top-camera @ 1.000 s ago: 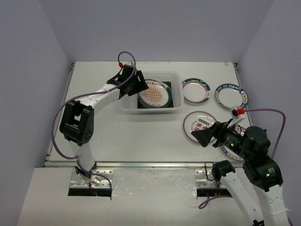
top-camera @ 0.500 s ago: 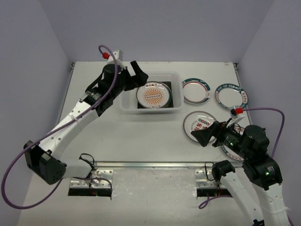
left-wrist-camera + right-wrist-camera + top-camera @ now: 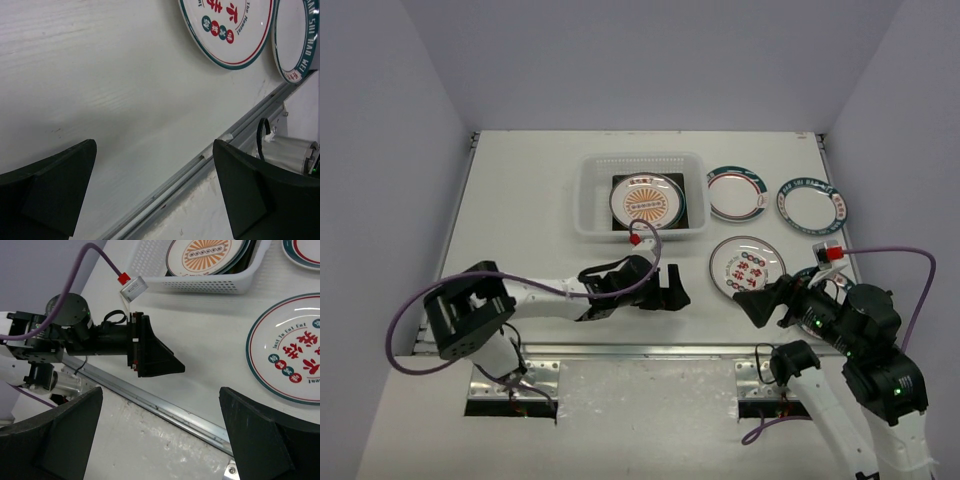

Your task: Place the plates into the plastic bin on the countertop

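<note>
**A:** Which step is going on here?

**B:** By my reading, the fetching of another plate. The left gripper [image 3: 154, 150] is hanging low over the countertop [image 3: 520, 200] near its front edge. Its jaws are standing wide apart and holding nothing, and it is facing the dotted plate [image 3: 748, 263] to its right.

**A:** And the right gripper [image 3: 161, 395]?

**B:** Also gaping and empty, hovering high above the countertop, off to that plate's side.

**A:** What is the next move asking for?

**B:** Probably getting a finger under the rim, since the plate is lying flat, face up. Being round, it is showing no long axis.

**A:** Where is it going?

**B:** Into the bin [image 3: 588, 195], which is sitting further back. It is opening upward with its long side running left to right, and an orange-patterned plate [image 3: 645, 198] is already lying inside.
</note>
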`<action>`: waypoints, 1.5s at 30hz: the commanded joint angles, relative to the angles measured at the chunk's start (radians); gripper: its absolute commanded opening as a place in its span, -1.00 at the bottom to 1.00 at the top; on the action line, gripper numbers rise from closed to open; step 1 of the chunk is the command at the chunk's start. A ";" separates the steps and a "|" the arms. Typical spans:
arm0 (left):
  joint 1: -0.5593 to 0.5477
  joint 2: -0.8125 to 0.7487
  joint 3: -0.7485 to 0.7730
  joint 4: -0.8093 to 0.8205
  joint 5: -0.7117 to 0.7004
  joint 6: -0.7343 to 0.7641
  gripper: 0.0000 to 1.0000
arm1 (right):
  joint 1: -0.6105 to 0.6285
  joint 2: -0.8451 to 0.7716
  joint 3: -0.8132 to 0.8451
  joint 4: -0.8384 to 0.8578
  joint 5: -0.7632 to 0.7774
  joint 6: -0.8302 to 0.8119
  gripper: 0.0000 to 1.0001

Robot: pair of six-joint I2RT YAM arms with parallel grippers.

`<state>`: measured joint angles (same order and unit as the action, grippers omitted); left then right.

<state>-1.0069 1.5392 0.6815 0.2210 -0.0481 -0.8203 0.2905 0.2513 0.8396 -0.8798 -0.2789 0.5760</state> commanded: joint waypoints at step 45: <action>0.037 0.656 0.453 0.252 -0.013 -0.149 -0.84 | -0.001 -0.106 -0.096 -0.026 0.021 0.032 0.98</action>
<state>-0.9419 2.1917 1.1720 0.5546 -0.1110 -0.9746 0.2905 0.1521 0.7470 -0.9501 -0.2525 0.6125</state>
